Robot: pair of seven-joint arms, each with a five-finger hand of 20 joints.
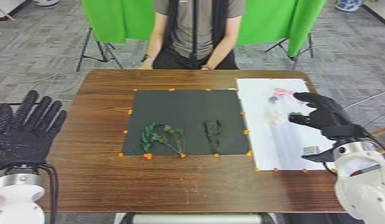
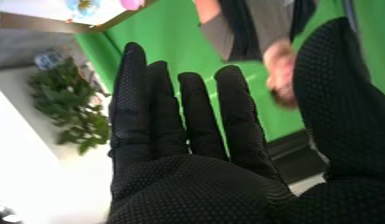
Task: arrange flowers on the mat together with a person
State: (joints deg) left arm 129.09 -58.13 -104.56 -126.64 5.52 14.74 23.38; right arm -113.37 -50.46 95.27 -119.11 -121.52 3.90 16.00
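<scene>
Well — brown table (image 1: 188, 192), green cloth (image 1: 122, 20) beyond.

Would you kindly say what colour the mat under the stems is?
The mat is dark grey, nearly black, best seen in the head view.

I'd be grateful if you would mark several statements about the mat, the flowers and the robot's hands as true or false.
1. Greenery lies on the dark mat. True.
2. The pink flower lies on the dark mat. False: it lies on the white sheet.
3. The robot's right hand is at least partly over the white sheet. True.
4. The robot's left hand is curled round a stem. False: its fingers are straight and it holds nothing.
</scene>
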